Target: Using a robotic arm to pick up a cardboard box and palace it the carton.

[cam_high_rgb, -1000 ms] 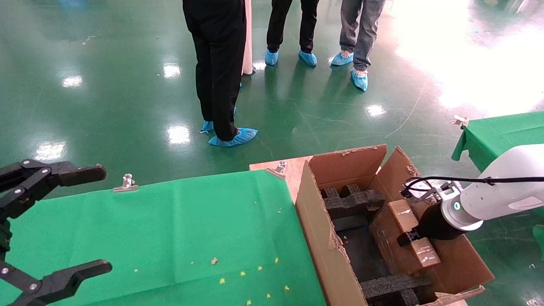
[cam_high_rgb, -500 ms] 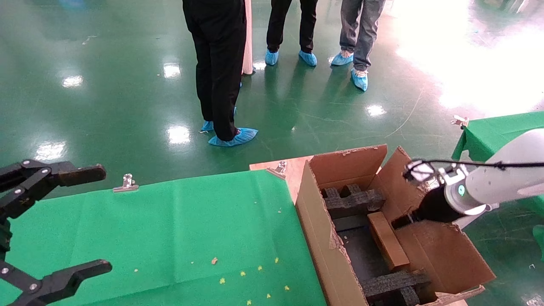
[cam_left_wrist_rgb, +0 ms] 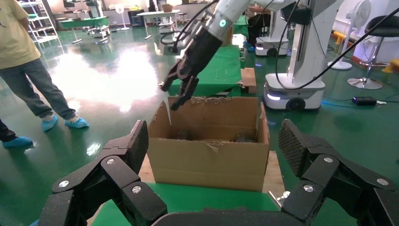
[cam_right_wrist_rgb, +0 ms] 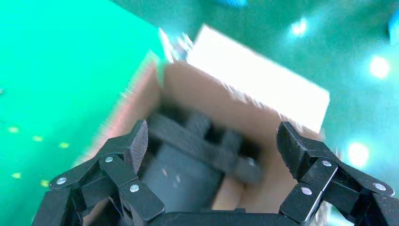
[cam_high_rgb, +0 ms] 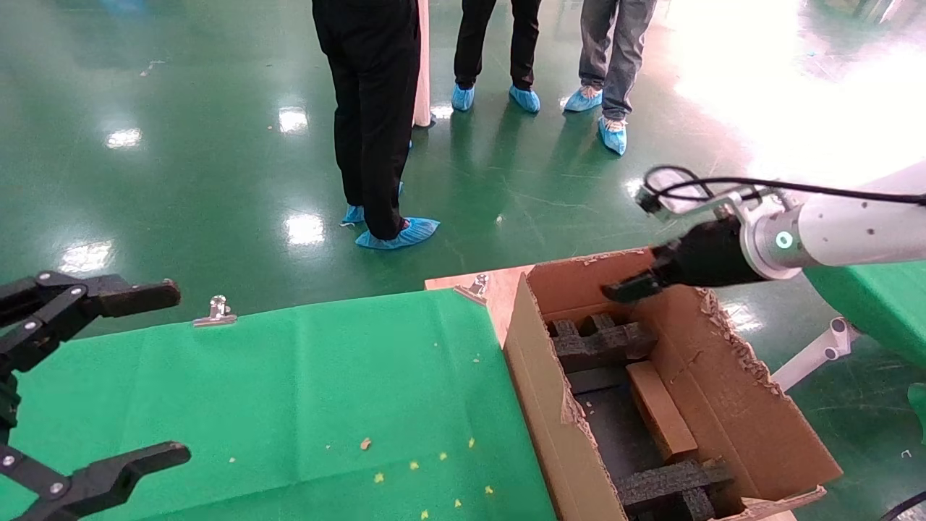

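Note:
The carton (cam_high_rgb: 535, 383) stands to the right of the green table, with black foam blocks (cam_high_rgb: 604, 340) inside. The small cardboard box (cam_high_rgb: 660, 420) lies in it on its edge, against the right wall between the foam blocks. My right gripper (cam_high_rgb: 629, 288), on the white robotic arm (cam_high_rgb: 832, 231), hovers open and empty above the carton's far end, well clear of the box. The right wrist view looks down between its spread fingers (cam_right_wrist_rgb: 211, 141) into the carton (cam_right_wrist_rgb: 197, 94). My left gripper (cam_high_rgb: 173, 373) is open and parked at the table's left; its view (cam_left_wrist_rgb: 214, 141) faces the carton (cam_left_wrist_rgb: 211, 160).
A green cloth covers the table (cam_high_rgb: 289, 391), held by metal clips (cam_high_rgb: 215, 311). Three people (cam_high_rgb: 372, 108) stand on the glossy green floor behind. Another green-covered table (cam_high_rgb: 868, 289) is at the right. The carton rests on a wooden board (cam_high_rgb: 485, 282).
My right gripper let go of the cardboard box inside the carton, then rose and moved towards the carton's far end. The box now lies in the carton. The left arm has not moved.

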Motion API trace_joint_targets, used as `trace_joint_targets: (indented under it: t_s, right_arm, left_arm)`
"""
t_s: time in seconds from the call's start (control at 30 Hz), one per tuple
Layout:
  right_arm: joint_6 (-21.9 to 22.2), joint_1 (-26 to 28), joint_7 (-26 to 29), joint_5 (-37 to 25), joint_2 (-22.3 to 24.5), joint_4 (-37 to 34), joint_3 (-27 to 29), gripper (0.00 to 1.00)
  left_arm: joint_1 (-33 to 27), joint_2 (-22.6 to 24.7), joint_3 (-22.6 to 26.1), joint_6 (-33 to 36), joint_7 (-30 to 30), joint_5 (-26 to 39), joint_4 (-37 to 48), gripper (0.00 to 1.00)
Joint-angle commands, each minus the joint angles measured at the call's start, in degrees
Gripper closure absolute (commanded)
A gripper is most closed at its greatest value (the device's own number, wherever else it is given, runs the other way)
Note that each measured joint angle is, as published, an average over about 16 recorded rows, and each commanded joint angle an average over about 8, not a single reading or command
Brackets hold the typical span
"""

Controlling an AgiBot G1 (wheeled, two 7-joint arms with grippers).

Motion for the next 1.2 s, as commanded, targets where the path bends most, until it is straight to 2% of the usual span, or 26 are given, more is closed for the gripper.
trace_joint_targets:
  t_s: [0.03,0.17,0.4,0.5,0.83,0.97,1.2]
  right_arm:
    - [0.73,1.3,-1.24,0.36,1.64,3.82,0.92,0.0]
    - [-0.78,2.19,-7.12,4.68,3.75,8.15,3.39,0.0]
    - [-5.5,2.65,-16.49,11.21,5.35,10.53,6.61,0.0]
    - [-6.77,2.81,-18.17,12.5,5.75,10.96,7.33,0.0]
    - [-6.19,1.66,-16.29,11.83,5.06,9.92,7.73,0.0]
    - [-8.0,-1.37,-17.99,12.71,4.62,9.77,12.02,0.0]
    - [-12.83,-9.46,-22.55,15.04,3.45,9.27,23.39,0.0]
  left_arm:
    - [0.0,0.0,0.0,0.0,0.0,0.0,0.0,0.0]
    - [0.0,0.0,0.01,0.0,0.0,-0.01,0.0,0.0]
    - [0.01,-0.01,0.01,-0.02,0.01,-0.02,0.01,0.0]
    - [0.01,-0.01,0.01,-0.04,0.01,-0.02,0.02,0.0]
    - [0.01,-0.01,0.01,-0.03,0.01,-0.02,0.02,0.0]
    - [0.01,-0.01,0.02,-0.03,0.02,-0.03,0.03,0.0]
    - [0.0,-0.01,0.03,-0.02,0.02,-0.03,0.04,0.0]
